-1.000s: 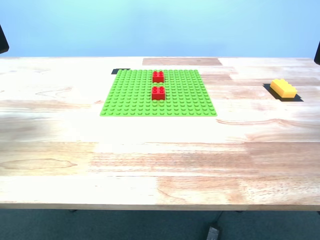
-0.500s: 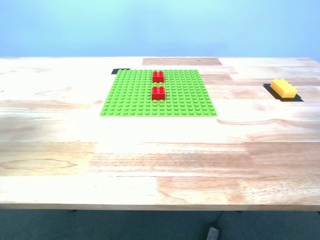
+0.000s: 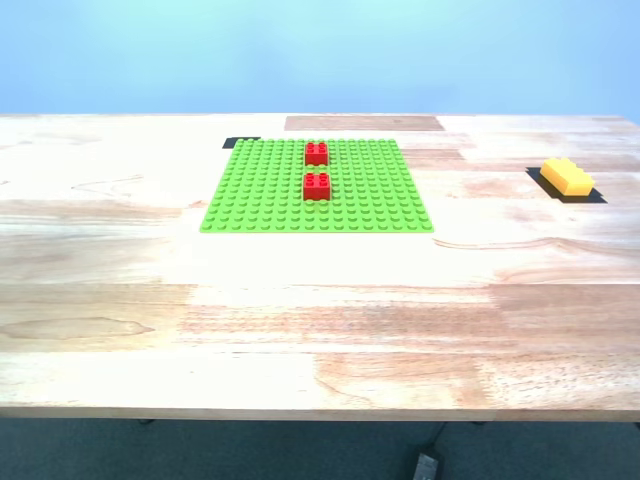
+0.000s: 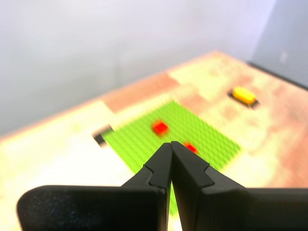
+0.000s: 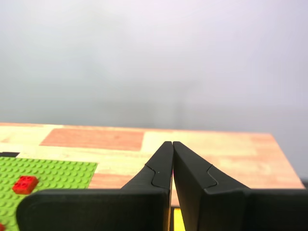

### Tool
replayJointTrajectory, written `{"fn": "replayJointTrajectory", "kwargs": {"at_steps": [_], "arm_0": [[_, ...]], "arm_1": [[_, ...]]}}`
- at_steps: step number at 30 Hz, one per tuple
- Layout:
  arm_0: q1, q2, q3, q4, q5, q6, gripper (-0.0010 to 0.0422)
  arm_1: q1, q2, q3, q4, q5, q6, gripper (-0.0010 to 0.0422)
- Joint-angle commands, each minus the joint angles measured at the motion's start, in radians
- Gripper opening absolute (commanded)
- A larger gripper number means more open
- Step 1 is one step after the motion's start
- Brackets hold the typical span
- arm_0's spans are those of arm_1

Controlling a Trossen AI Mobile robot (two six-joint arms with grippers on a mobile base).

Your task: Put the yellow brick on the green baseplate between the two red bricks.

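Sitting on the wooden table (image 3: 320, 330) near the exterior view's right edge, the long yellow plastic brick with bumps (image 3: 567, 176) is well apart from the flat square green bumpy baseplate (image 3: 370, 200). The two small red plastic bricks (image 3: 316, 153) stand there with a gap between them. Nothing is done yet; I must grab, carry and press. My first gripper (image 4: 171, 144) and my second gripper (image 5: 172, 144) are both pinched closed, holding nothing. I see no writing.

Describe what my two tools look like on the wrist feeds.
Both look alike. My first tool and my second tool each have two matte black fingers that taper to a narrow tip from a broad, rounded black base, with a small step on the outer edge. No cables or markings show.
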Motion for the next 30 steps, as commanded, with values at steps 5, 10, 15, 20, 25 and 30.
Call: {"fn": "replayJointTrajectory", "kwargs": {"at_steps": [5,10,15,20,25,30], "arm_0": [[0.0,0.119,0.085,-0.167,-0.037,0.079,0.0],[0.0,0.139,0.077,-0.174,-0.038,0.079,0.0],[0.0,0.14,0.077,-0.166,-0.038,0.079,0.0],[0.0,0.136,0.078,-0.176,-0.038,0.08,0.0],[0.0,0.129,0.078,-0.179,-0.038,0.08,0.0],[0.0,0.129,0.077,-0.18,-0.038,0.08,0.0]], "arm_1": [[-0.054,0.269,0.211,-0.283,-0.08,-0.056,0.0],[-0.095,0.454,0.322,-0.413,-0.151,-0.091,0.0],[-0.128,0.589,0.396,-0.481,-0.153,-0.121,0.0026],[-0.138,0.711,0.462,-0.529,-0.154,-0.181,0.0126],[-0.14,0.824,0.492,-0.56,-0.149,-0.185,0.0252],[-0.156,0.935,0.486,-0.518,-0.15,-0.202,0.0271]]}}
